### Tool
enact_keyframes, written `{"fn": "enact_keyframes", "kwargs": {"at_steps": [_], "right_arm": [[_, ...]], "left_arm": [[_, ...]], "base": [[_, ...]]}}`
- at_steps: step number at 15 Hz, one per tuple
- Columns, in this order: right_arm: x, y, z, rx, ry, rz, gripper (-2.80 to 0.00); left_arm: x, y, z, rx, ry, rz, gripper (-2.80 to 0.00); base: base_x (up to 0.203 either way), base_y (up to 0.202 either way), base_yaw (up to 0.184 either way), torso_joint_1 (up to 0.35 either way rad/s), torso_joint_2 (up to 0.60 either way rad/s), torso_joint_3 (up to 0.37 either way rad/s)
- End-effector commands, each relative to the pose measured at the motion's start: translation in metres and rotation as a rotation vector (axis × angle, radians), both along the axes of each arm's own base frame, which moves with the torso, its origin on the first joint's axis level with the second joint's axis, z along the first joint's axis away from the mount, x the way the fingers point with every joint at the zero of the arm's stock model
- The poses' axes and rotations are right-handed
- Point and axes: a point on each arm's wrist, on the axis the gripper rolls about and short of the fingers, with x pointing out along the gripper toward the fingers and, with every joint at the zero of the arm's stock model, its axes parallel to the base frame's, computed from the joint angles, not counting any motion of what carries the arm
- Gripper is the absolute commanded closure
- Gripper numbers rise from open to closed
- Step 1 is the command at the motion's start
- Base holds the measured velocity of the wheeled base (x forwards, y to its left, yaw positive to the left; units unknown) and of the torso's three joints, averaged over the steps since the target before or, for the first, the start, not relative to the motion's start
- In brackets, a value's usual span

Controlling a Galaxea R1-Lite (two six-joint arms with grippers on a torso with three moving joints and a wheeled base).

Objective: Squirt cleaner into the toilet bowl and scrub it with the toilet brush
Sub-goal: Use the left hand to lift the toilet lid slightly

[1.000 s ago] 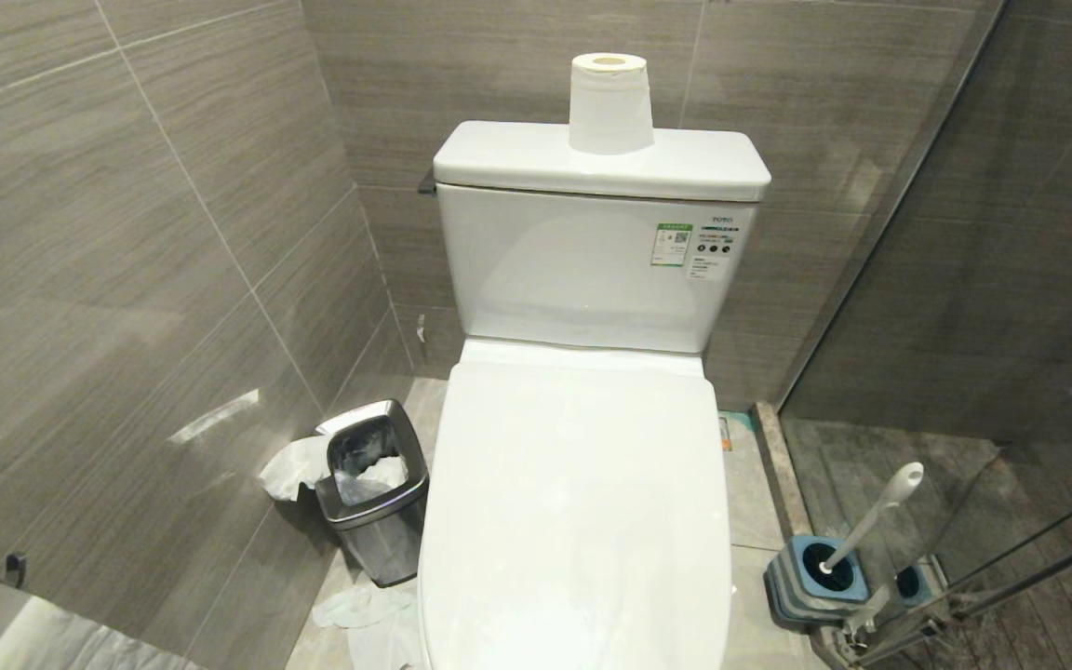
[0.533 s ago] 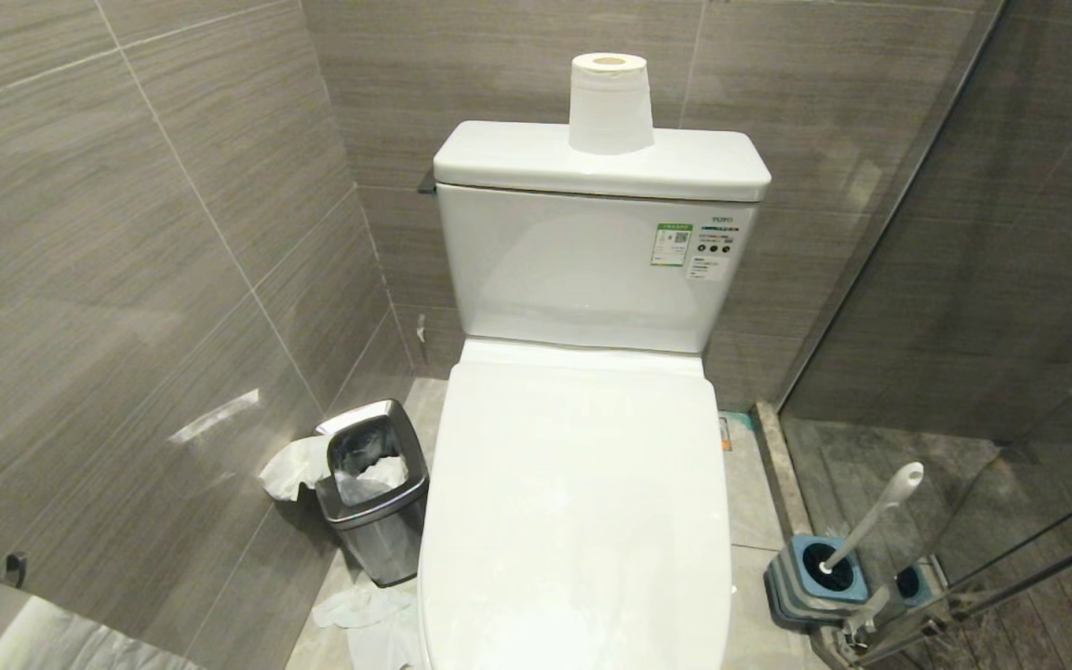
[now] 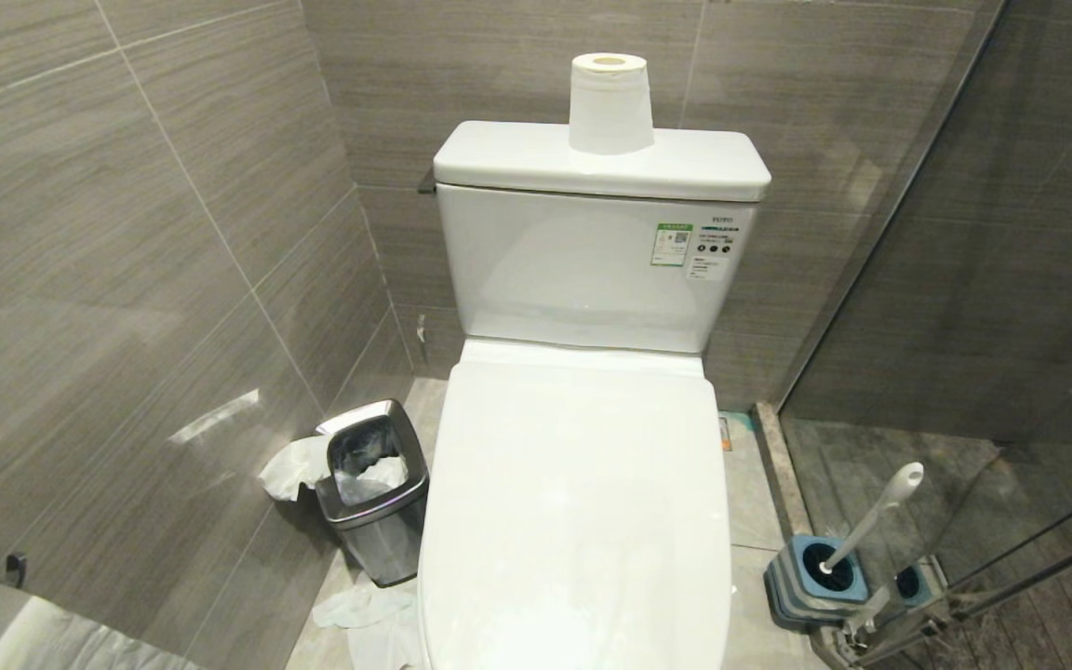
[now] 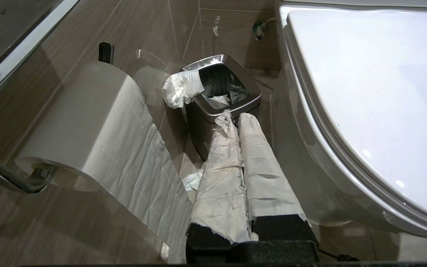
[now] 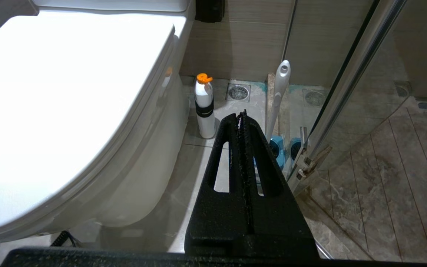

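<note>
1. While the glossy white ceramic toilet bowl [image 3: 576, 521] sits lidded, both arms hang low beside it: left end effector [image 4: 237, 120] and right end effector [image 5: 241, 115] pinched shut, empty.
2. Squirting now would likely wet the lid.
3. The slim white-handled toilet brush [image 3: 876, 514] leans in its blue holder [image 3: 815, 577] near glass; a careless pull could tip it.

Grey tiled walls [image 3: 127, 233], glass shower screen [image 3: 1011, 279], steel bin [image 3: 373, 489].

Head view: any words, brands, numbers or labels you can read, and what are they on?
"TOTO": small grey print at the top right of the toilet tank front.
Green-and-white sticker on the tank: a code square, print too small to read.
White label beside it: dark round icons, text unreadable.
Nothing else legible.
</note>
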Motion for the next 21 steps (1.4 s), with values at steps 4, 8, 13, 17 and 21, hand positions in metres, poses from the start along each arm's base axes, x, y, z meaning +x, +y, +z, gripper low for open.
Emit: {"fn": "enact_keyframes", "kwargs": {"at_steps": [4,8,13,17,21], "right_arm": [[0.0001,0.0,-0.0003,0.0,0.002,0.0,0.0],[0.0001,0.0,-0.0003,0.0,0.002,0.0,0.0],[0.0,0.0,0.0001,0.0,0.0,0.0,0.0],[0.0,0.0,0.0,-0.001,0.0,0.0,0.0],[0.0001,0.0,-0.0001,0.0,0.001,0.0,0.0]], "left_arm": [[0.0002,0.0,-0.0008,-0.001,0.003,0.0,0.0],[0.0001,0.0,-0.0004,-0.001,0.001,0.0,0.0],[0.0002,0.0,-0.0008,-0.001,0.003,0.0,0.0],[0.0002,0.0,-0.0008,-0.001,0.003,0.0,0.0],[0.0002,0.0,-0.0008,-0.001,0.003,0.0,0.0]], "base": [[0.0,0.0,0.0,0.0,0.0,0.0],[0.0,0.0,0.0,0.0,0.0,0.0],[0.0,0.0,0.0,0.0,0.0,0.0],[0.0,0.0,0.0,0.0,0.0,0.0],[0.0,0.0,0.0,0.0,0.0,0.0]]}}
